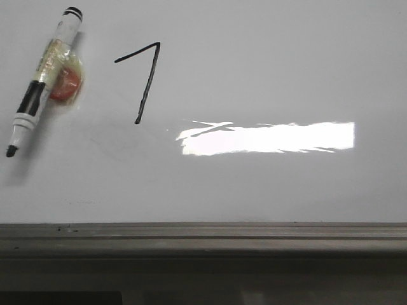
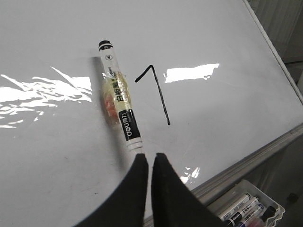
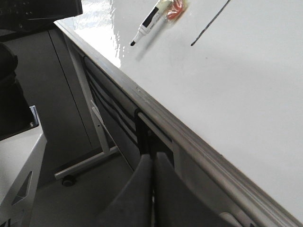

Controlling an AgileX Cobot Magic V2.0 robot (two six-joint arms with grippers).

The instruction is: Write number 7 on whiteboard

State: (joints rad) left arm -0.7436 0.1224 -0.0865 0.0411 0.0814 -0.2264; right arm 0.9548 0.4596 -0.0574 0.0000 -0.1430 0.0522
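A clear tray [image 2: 265, 208] below the whiteboard [image 1: 267, 76] holds several markers [image 2: 239, 208]. The number 7 [image 1: 145, 79] sits beside a loose marker [image 1: 44, 79]. Both arms' fingers, left [image 2: 150, 163] and right [image 3: 152, 163], are pressed together, empty.

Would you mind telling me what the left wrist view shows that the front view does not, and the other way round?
Only the left wrist view shows the left pincer, its fingers close together and holding nothing, poised just off the marker's tip end, and a tray of spare markers below the board's edge. Only the front view shows the marker's bare black tip. Both show the whiteboard, the number 7 drawn on it, the marker lying beside the 7, and the grey rail.
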